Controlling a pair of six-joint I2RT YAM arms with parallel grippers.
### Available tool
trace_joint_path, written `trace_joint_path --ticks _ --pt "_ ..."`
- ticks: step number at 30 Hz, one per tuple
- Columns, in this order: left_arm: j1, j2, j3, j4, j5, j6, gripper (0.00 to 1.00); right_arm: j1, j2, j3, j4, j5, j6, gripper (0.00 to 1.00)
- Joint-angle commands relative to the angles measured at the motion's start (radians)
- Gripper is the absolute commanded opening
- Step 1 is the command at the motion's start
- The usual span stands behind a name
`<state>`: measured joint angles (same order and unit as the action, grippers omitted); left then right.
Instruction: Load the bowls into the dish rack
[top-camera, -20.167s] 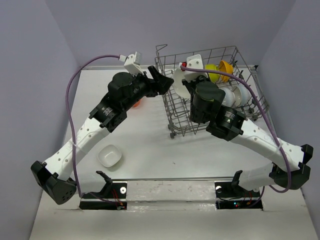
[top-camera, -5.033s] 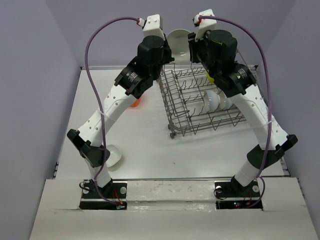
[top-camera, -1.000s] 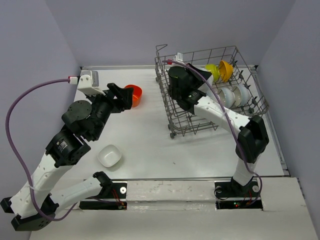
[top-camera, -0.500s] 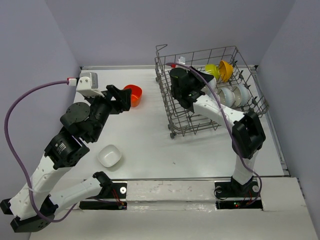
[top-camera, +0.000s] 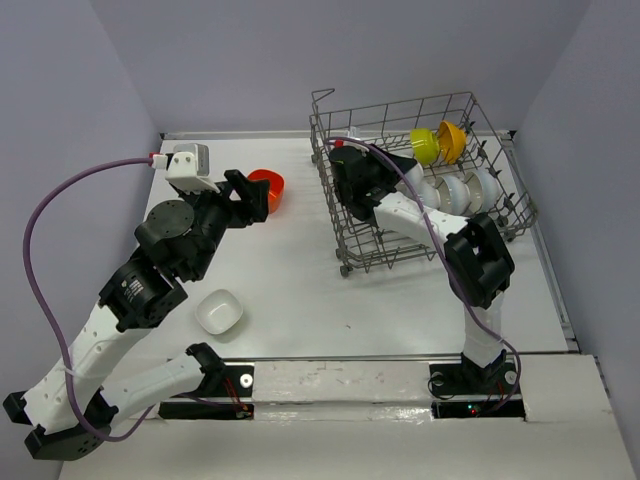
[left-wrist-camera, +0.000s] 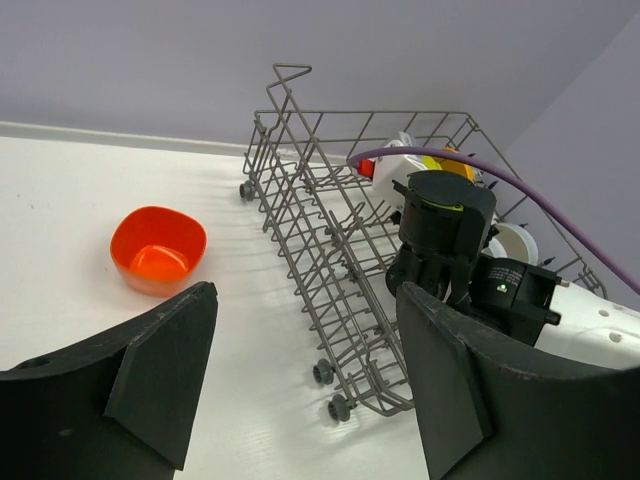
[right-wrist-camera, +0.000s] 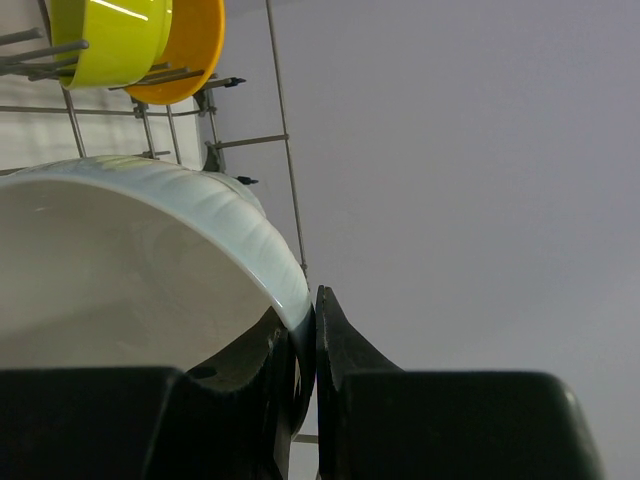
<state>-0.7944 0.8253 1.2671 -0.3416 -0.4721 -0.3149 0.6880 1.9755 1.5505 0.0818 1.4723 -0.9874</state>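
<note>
The right claw (right-wrist-camera: 312, 322) was clenched on the rim of a white bowl (right-wrist-camera: 120, 270), one finger inside the bowl and the other outside, pinching its edge. That bowl was inside the dish rack (top-camera: 345, 235), tilted on its side. In the right wrist view a lime green bowl (right-wrist-camera: 110, 40) and an orange-yellow bowl (right-wrist-camera: 195, 50) sat on edge, touching each other, beyond it among the rack wires. From above, those two were in the rack's far corner, and two more white bowls (top-camera: 487, 186) stood on edge along its right side. The right arm (top-camera: 478, 262) bent over the rack's near wall, its claw down in the left half of the basket.

The left claw (top-camera: 248, 197) was released, its jaws spread wide and holding nothing. It hung over the table (top-camera: 300, 290) just beside a red-orange bowl (top-camera: 268, 190), which sat upright to the left of the rack and well apart from it. In the left wrist view this bowl (left-wrist-camera: 158, 248) lay ahead of the left finger (left-wrist-camera: 160, 365), not between the fingers and not touching them.

A small white bowl (top-camera: 220, 312) sat upright on the table near the left arm's base, well apart from everything else. A purple cable (top-camera: 60, 210) looped from the left wrist camera. A tiny green light (left-wrist-camera: 500, 287) showed on the right arm's housing; any lettering there was too small to read.
</note>
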Motion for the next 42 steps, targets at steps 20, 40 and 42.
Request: trace_joint_path --ticks 20,40,42 --pt "0.012 0.012 -0.009 0.041 -0.002 0.02 0.82 -0.004 -0.024 -0.016 0.055 0.089 0.021 0.01" --pt "0.023 0.058 -0.012 0.041 0.03 -0.007 0.82 0.005 -0.127 -0.075 0.069 0.092 0.015 0.01" --pt "0.023 0.064 -0.012 0.041 0.033 -0.01 0.82 0.005 -0.126 -0.073 0.07 0.092 0.015 0.01"
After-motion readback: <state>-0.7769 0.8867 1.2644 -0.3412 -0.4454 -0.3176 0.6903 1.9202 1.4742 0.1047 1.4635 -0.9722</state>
